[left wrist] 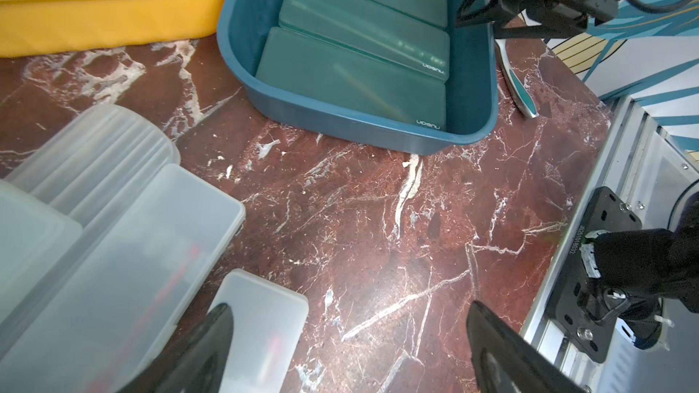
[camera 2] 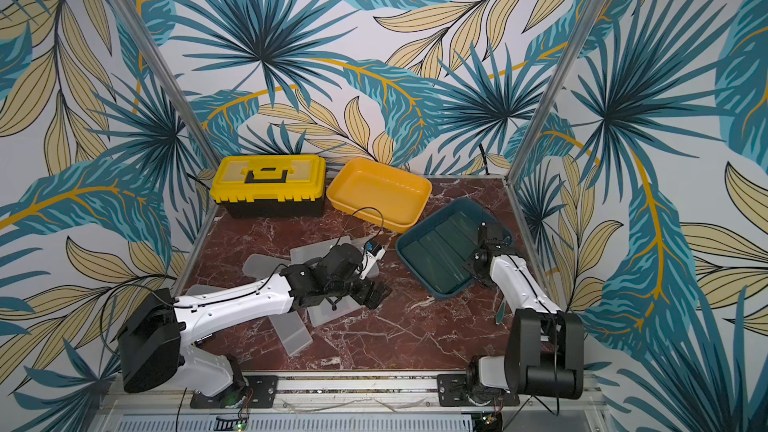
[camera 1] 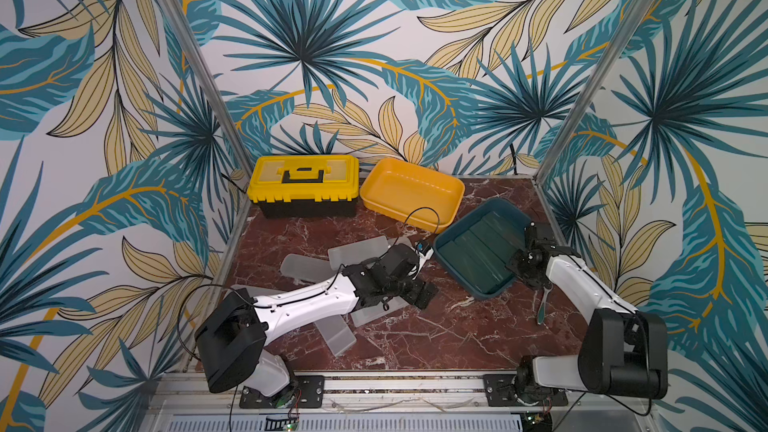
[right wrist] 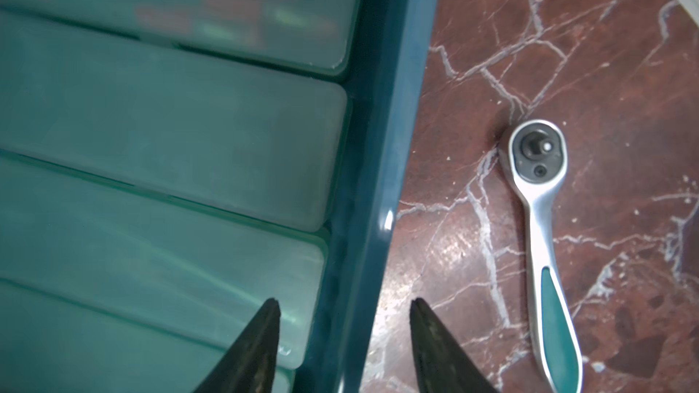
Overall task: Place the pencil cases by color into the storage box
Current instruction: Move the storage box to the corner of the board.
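since the green pencil cases [camera 1: 478, 251] already lie side by side in the blue bin [camera 1: 490, 295], overlapping like shingles, the green half of the sort looks done. the frosted pencil cases [camera 1: 303, 265] lie loose on the marble table [camera 1: 436, 334], scattered and partly stacked, apart from the yellow bin [camera 1: 390, 211], which holds nothing. judgement: the step in hand is the right gripper taking the blue bin's wall to shift the bin.

left gripper [left wrist: 348, 308]: jaws spread wide, nothing between them, well above the end of one frosted case [left wrist: 272, 319]. one finger is above it, the other above bare marble. no contact visible.

right gripper [right wrist: 344, 302]: jaws part way apart, straddling the blue bin's side wall. one tip is over a green case, the other over the table outside. cannot tell whether the tips pinch the wall or only hover above it. no case held.

ratchet wrench [right wrist: 537, 202] lies on the table just outside that wall; not part of the sort.

next move, as i read it: the right gripper closes on the blue bin's wall, shifts the bin and lets go. the cases look thin and slick, so an edge grip may slip and overlapped neighbours may drag along.
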